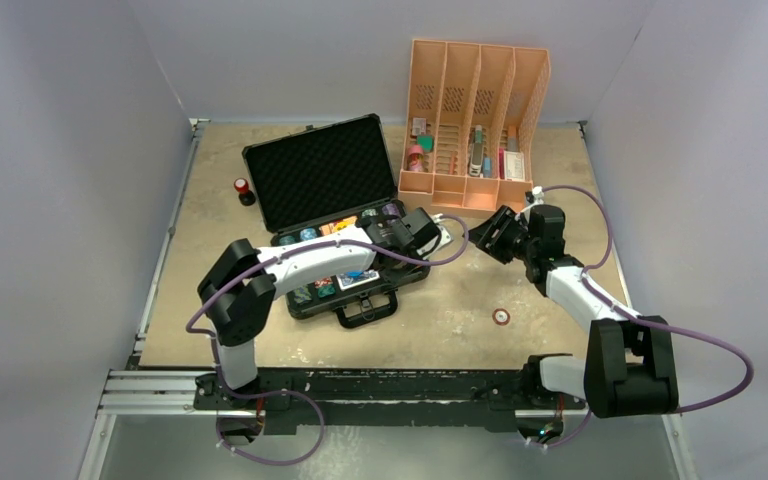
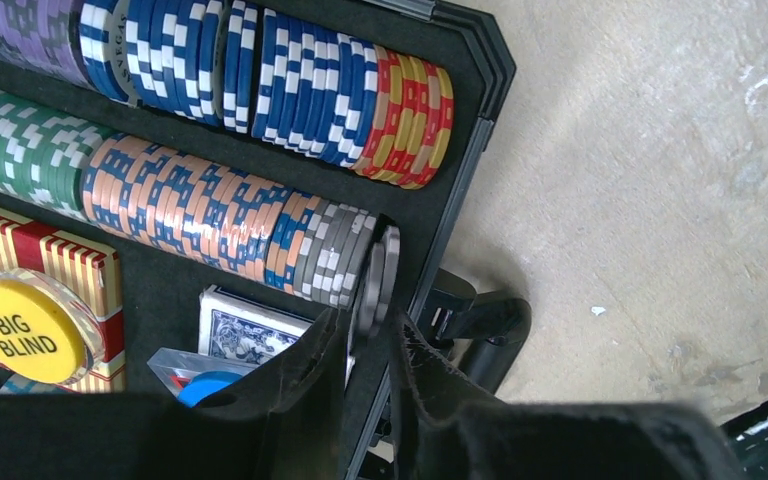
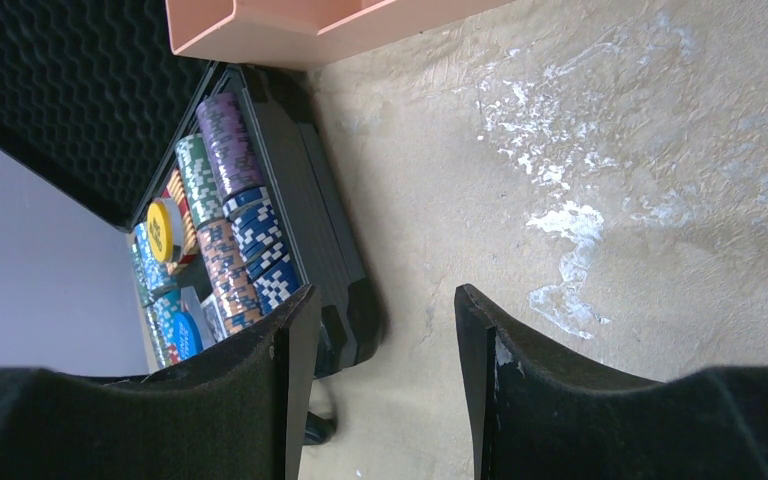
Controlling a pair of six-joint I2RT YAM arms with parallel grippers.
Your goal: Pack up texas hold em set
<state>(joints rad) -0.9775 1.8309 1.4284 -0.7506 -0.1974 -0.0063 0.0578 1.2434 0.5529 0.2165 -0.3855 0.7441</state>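
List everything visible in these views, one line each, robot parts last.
table: one, tan, under everything.
briefcase: one, black, open, left-centre of table.
poker chips: many, purple, blue, green, orange, red-yellow, grey, in rows inside the briefcase.
card decks: two, red-striped and blue-backed, inside the briefcase.
BIG BLIND button: one, yellow, on the red-striped deck.
loose disc: one, red-white, on table right of the briefcase.
organizer: one, orange, back of table.
cylinders: apparently two, red-topped black, left of the briefcase.
left gripper: one, black, jaws narrowly apart at the grey chips; grip unclear.
right gripper: one, black, open, empty, above table beside briefcase.
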